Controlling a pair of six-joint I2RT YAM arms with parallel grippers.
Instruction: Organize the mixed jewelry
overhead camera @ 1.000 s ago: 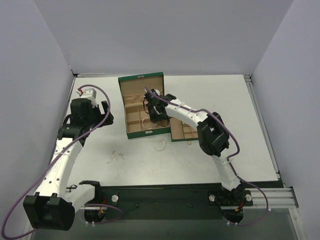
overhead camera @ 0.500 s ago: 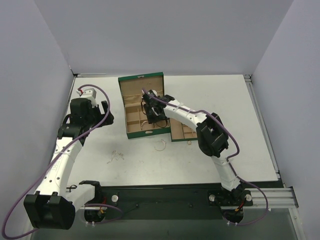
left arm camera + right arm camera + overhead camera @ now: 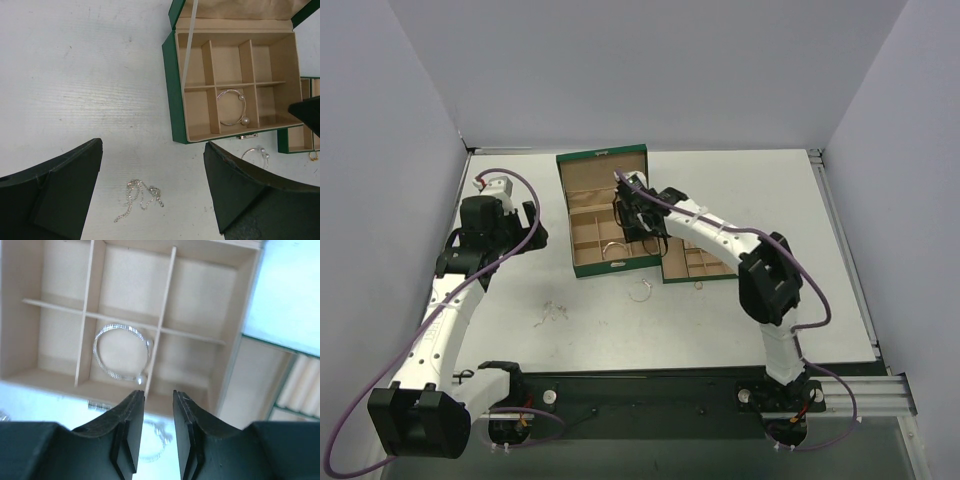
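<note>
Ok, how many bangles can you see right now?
2. One bangle lies in the box's front middle compartment; the second bangle lies on the table just in front of the box. More could be hidden under the right arm.

I see a white surface (image 3: 820, 260) carrying an open green box (image 3: 618, 267) with a green tray (image 3: 682, 266) just beside it. A chain (image 3: 552, 312) lies loose, a hoop (image 3: 640, 291) lies before the box, and there is possibly a ring (image 3: 698, 286) by the tray.

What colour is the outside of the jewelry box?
The jewelry box is dark green outside, best seen in the left wrist view.
</note>
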